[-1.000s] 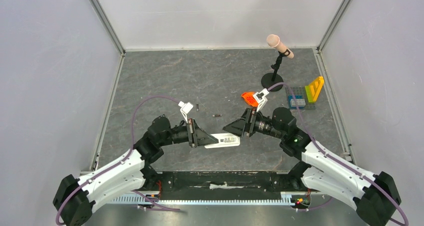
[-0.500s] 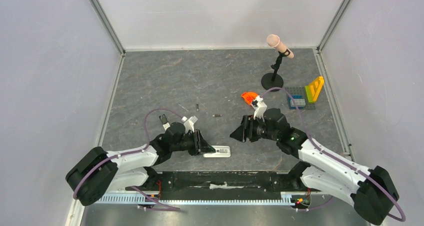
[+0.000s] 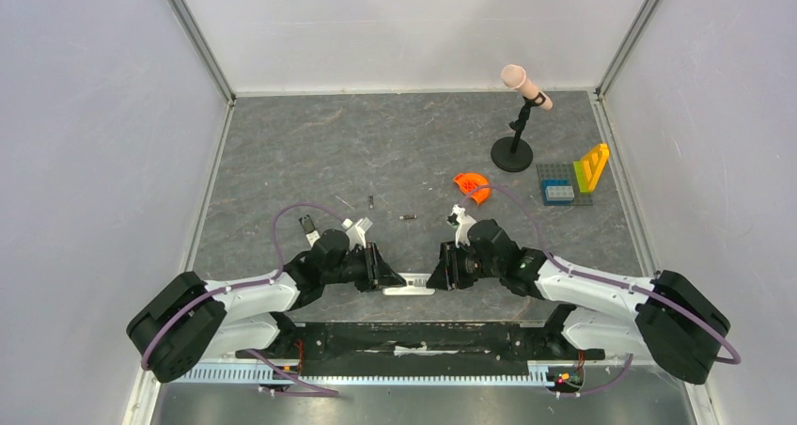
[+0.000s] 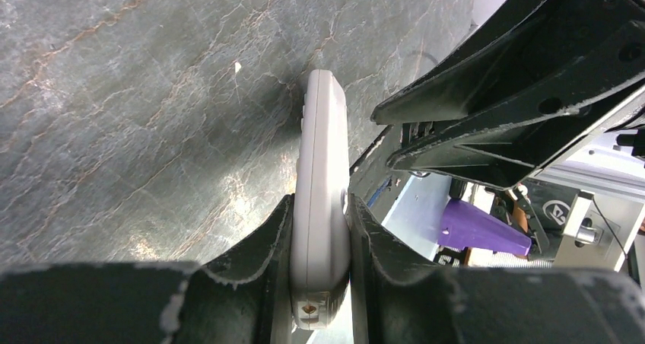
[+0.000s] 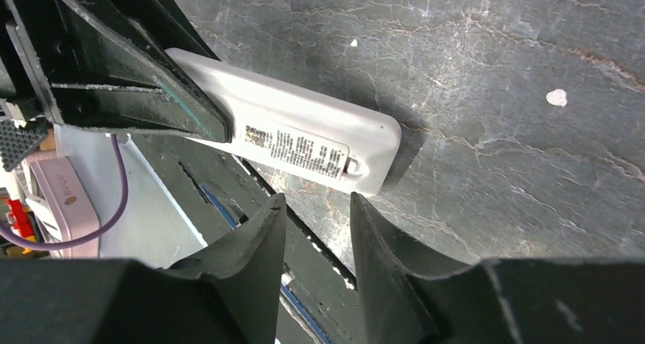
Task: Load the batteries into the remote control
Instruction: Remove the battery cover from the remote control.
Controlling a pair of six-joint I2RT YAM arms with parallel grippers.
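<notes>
The white remote control [image 3: 411,285] lies low at the table's near edge. My left gripper [image 3: 381,273] is shut on its left end; in the left wrist view the remote [image 4: 321,169] sits edge-on, pinched between both fingers. My right gripper [image 3: 440,276] is open and empty, just short of the remote's right end. In the right wrist view the remote [image 5: 304,140] shows a printed label, just beyond my right gripper [image 5: 317,201]. Two small dark batteries [image 3: 371,200] [image 3: 408,217] lie on the table behind the arms.
An orange piece [image 3: 470,182] lies right of centre. A microphone on a black stand [image 3: 513,150] and a plate with coloured blocks [image 3: 569,182] stand at the back right. The black front rail [image 3: 414,336] runs just below the remote.
Both arms have come down and toward the near edge. The left gripper has lowered the remote to the table. The right gripper has moved down to the remote's free end.
</notes>
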